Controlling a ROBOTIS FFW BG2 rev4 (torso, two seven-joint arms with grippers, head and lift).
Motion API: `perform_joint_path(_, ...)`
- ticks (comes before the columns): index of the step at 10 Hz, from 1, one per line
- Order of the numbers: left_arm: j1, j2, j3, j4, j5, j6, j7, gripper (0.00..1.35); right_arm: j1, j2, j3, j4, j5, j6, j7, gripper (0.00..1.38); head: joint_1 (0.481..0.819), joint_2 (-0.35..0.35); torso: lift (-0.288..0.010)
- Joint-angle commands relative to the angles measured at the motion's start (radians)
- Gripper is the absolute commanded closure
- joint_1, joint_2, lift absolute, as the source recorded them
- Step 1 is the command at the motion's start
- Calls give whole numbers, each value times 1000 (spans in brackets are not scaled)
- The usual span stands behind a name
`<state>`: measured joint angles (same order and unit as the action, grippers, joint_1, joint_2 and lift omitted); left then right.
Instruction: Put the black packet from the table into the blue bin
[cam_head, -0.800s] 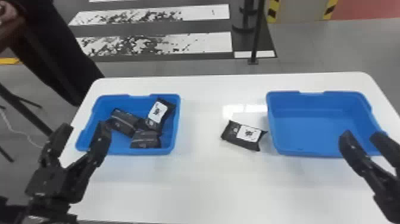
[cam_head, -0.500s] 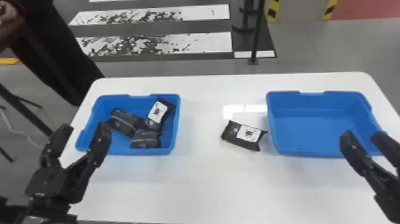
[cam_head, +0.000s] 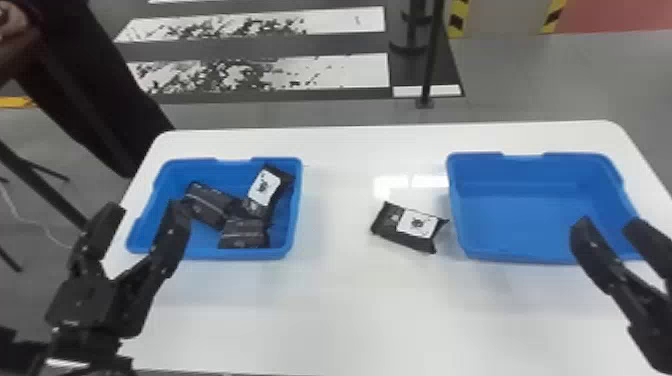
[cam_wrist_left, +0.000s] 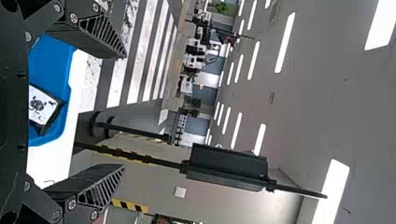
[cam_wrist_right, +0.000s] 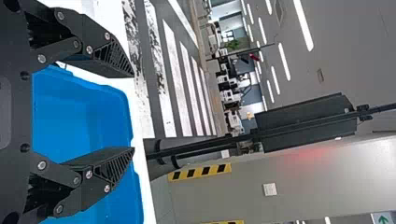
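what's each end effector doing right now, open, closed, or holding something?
Left end effector: open, holding nothing.
Right end effector: open, holding nothing.

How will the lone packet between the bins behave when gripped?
The packet looks like soft film with crimped ends, so it may give when squeezed. It lies flat on its side, so rolling seems unlikely. Its slight sheen suggests it could slide on the smooth table if nudged.
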<state>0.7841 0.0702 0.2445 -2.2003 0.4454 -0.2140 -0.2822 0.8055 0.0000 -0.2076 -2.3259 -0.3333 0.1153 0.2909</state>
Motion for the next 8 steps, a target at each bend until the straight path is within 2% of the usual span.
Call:
perform_joint_path(1,-33,25,-47,0,-31,23,0,199,0,1,-2,0,-2,0,-1,510,695,87,-110)
perform_joint_path(3,-87,62,-123,10,-64,116,-9,199,-3,1,2,0,-2,0,-1,510,695,27,-110)
perform_joint_path(4,-124,71,-151,34,-82,158,-22,199,-3,1,2,3,-2,0,-1,509,695,-13,-110)
perform_joint_path(6,-232,71,-177,120,-154,234,-77,203,-5,1,4,3,0,0,-1,510,695,-58,-110)
perform_joint_path(8,-335,71,-237,191,-216,283,-104,203,-5,1,6,5,0,0,-1,510,695,-93,-110)
